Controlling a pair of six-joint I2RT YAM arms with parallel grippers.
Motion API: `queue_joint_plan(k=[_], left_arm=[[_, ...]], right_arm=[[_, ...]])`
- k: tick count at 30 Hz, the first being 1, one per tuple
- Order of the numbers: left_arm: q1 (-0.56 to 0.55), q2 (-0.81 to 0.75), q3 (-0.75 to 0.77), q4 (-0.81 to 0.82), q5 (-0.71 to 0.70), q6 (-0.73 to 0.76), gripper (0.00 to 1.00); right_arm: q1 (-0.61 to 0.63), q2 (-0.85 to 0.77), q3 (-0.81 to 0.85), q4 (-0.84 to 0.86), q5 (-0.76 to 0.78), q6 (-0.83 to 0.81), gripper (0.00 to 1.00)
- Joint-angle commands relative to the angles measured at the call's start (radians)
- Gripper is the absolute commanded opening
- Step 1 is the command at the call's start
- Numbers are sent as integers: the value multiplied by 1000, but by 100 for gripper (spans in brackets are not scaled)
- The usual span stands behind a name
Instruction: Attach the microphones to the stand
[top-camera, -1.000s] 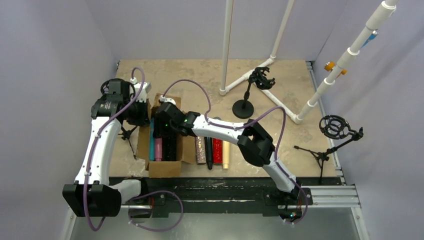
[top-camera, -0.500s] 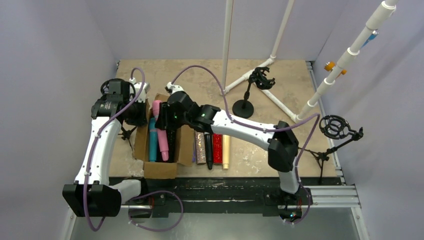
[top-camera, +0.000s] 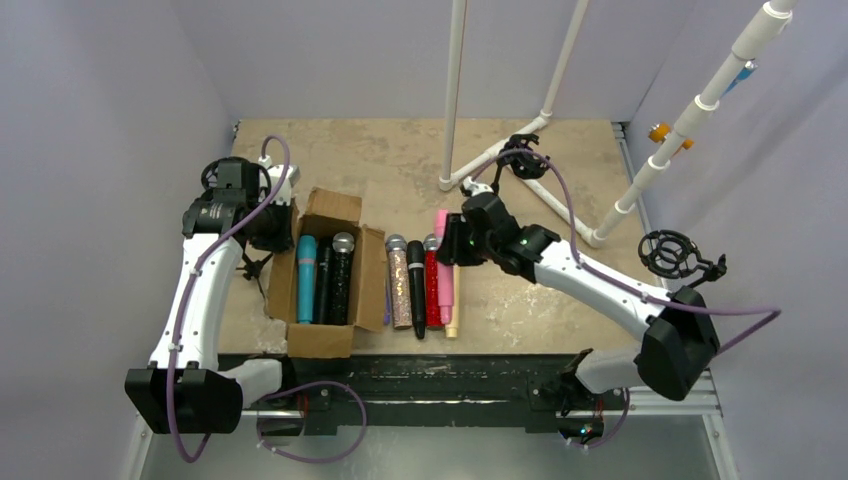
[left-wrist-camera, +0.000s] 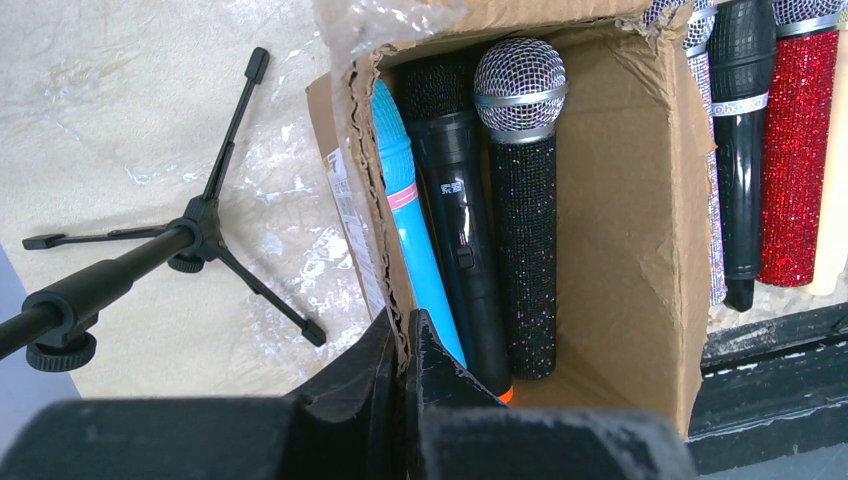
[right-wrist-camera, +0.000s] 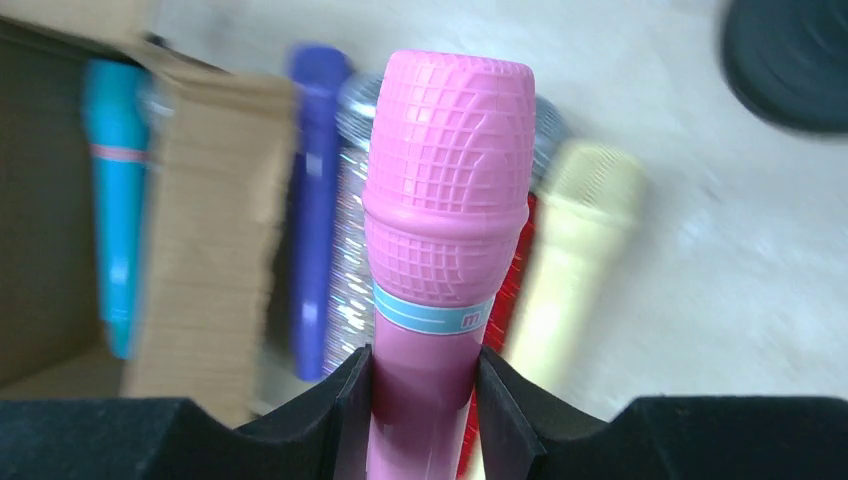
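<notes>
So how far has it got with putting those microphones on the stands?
Barely begun. The back shock mount and the right shock mount both hold nothing. In hand: the right gripper clamps the pink microphone above the table, while the left gripper pinches the box wall. Left to do: that one, three microphones in the box and the row lying beside it.

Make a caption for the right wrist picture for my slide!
Right gripper holding the pink microphone by its handle.
</notes>
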Motion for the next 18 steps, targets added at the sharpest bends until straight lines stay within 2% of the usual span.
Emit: queue_joint_plan(k=[1,6,10,14,18], left_arm=[[-3,-18,31,48,6,8,0],[-3,-19,32,51,8,10,0],[-3,-13,29,50,16,6,0],[-4,-4,28,52,31,0,0],[-3,-8,31,56,43,0,0]], right_arm=[[-11,-128,-148,-77,55,-22,0],[-12,-211,-220,-178,119,0,0],[-12,-212,-248,-224,149,33,0],[-11,-172,-296,-185,143,34,0],[-11,-86,-306,-119,214,20,0]])
